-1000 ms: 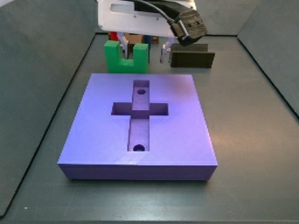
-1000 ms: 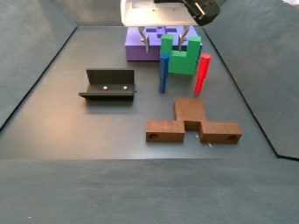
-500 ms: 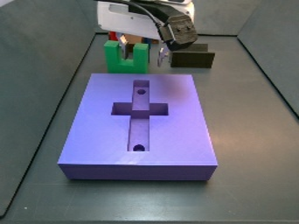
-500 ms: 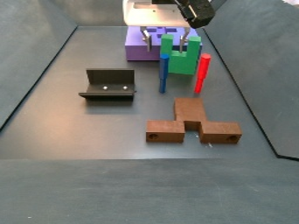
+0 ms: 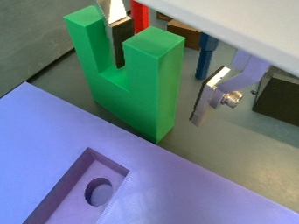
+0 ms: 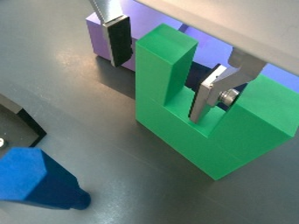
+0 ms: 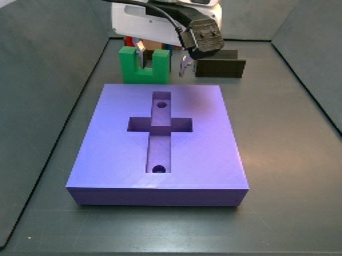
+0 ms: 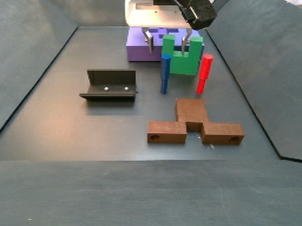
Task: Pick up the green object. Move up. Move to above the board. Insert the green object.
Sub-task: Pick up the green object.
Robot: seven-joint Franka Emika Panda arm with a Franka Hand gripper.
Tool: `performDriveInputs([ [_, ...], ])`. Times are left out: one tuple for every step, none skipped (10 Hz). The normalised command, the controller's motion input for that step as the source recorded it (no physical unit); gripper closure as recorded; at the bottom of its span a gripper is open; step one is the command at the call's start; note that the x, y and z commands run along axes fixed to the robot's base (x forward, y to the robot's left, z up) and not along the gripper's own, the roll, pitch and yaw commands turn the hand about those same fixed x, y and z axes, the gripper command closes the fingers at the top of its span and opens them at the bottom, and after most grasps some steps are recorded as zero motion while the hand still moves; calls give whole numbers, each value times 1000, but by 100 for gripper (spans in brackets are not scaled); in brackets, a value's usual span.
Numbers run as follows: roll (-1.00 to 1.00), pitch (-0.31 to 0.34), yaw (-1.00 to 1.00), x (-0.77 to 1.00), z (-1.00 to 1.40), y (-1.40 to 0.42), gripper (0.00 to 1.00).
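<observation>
While the green object [image 7: 142, 63] stands on the floor just beyond the far edge of the board [image 7: 160, 140], the gripper [image 6: 163, 61] is held low around it with its fingers apart. In a wrist view, 1 finger [image 6: 115, 37] is seen outside 1 prong and the other finger [image 6: 215, 94] is seen against the other prong; whether either pad is actually touching cannot be told, so nothing is judged to be gripped yet.

Going left to right in a side view, the fixture [image 8: 109, 86] is seen well apart on the left, then a blue post [image 8: 164, 78], the green object, and a red post [image 8: 204, 74] just beside it, with brown blocks [image 8: 195, 126] nearer.

The pick-up is judged to be not yet done. If the fingers are shut off-centre, the block could be tipped or twisted, and the neighbouring posts could be knocked. A skewed hold would later be likely to jam at the board's recess [image 7: 159, 125].
</observation>
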Motion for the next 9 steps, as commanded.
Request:
performDriveInputs([
  [40,-34,146,-97,-149,-31,0],
  [36,-46,126,-171,-140,-80,0],
  [67,0,40,-51,-34,-6,0],
  [66,0,9,0,0,0,0],
  [14,0,114,0,31,0,0],
  [0,13,140,100,57,0,0],
  [6,43,160,166,109,0,0],
  [1,47,223,160,246,0,0],
  [3,47,126,117,249,0,0],
])
